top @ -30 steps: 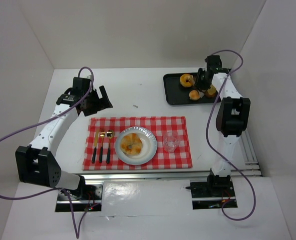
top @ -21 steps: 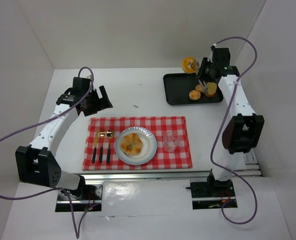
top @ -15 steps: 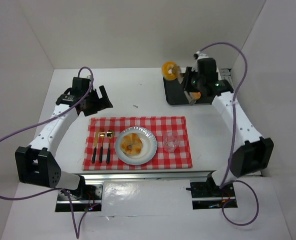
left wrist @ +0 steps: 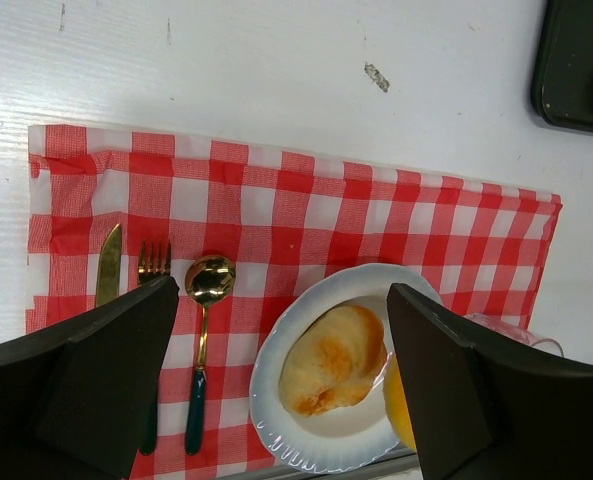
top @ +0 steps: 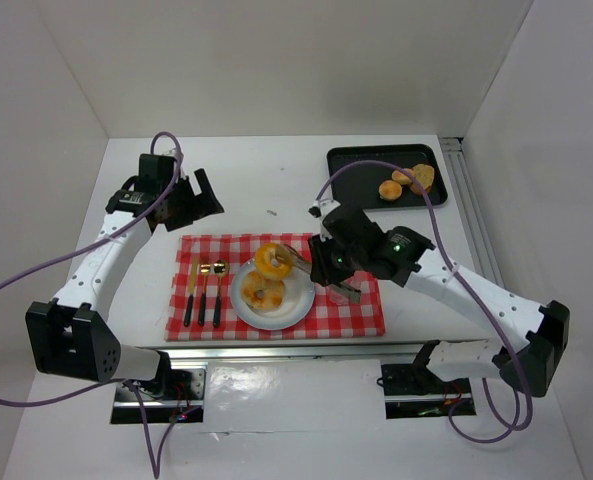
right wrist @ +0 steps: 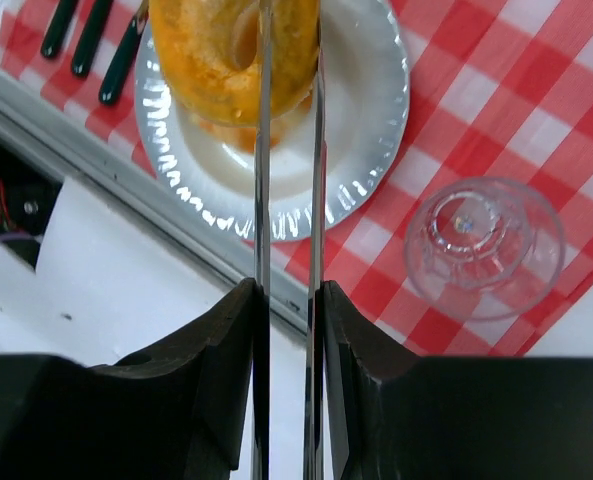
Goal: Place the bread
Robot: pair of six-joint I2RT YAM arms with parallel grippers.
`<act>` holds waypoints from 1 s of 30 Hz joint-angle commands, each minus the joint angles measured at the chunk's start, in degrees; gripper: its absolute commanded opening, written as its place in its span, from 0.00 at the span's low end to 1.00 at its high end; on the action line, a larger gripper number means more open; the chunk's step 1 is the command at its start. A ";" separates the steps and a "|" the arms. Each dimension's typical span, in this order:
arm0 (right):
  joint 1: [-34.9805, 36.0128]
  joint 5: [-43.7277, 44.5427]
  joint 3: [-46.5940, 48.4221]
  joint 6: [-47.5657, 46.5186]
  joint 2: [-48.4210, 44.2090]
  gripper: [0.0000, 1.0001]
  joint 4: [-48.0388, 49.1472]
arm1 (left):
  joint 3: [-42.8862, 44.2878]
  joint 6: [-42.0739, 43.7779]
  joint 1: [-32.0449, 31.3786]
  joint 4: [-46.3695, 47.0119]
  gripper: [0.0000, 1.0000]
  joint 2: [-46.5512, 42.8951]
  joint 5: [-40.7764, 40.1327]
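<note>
My right gripper is shut on metal tongs, and the tongs pinch a ring-shaped bread. In the right wrist view the ring bread hangs just over the white plate. The plate lies on the red checked cloth and holds another golden bread, also shown in the left wrist view. My left gripper is open and empty, raised behind the cloth's far left corner; its jaws stand wide apart in the left wrist view.
An upturned clear glass stands on the cloth right of the plate, under my right arm. A knife, fork and spoon lie left of the plate. A black tray at the back right holds more breads.
My right arm lifted the ring bread off the black tray and carried it forward and left until it hung over the plate. The left arm barely moved.
</note>
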 commanded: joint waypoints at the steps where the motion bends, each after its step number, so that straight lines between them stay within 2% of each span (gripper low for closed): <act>1: 3.27 4.05 0.59 2.73 -2.51 0.34 -4.99 | 1.92 0.74 0.41 1.17 0.99 -1.60 0.67; 8: 5.12 5.28 -1.25 4.50 -3.12 0.34 -7.46 | 1.92 0.74 0.41 1.17 0.99 -1.60 1.21; 10: 5.12 5.28 -1.96 5.02 -3.13 0.37 -7.46 | 1.92 0.74 0.41 1.17 0.99 -1.60 1.21; 14: 6.35 5.28 -2.66 5.55 -2.61 0.51 -7.63 | 1.31 0.74 0.41 1.69 0.99 -1.60 1.82; 18: 6.88 6.60 -2.14 5.55 -2.60 0.55 -7.63 | 1.31 0.74 0.41 1.69 0.99 -1.60 2.34; 30: 6.88 11.96 8.58 4.50 -2.08 0.59 -12.73 | 0.78 0.74 0.41 1.69 0.99 -1.60 2.35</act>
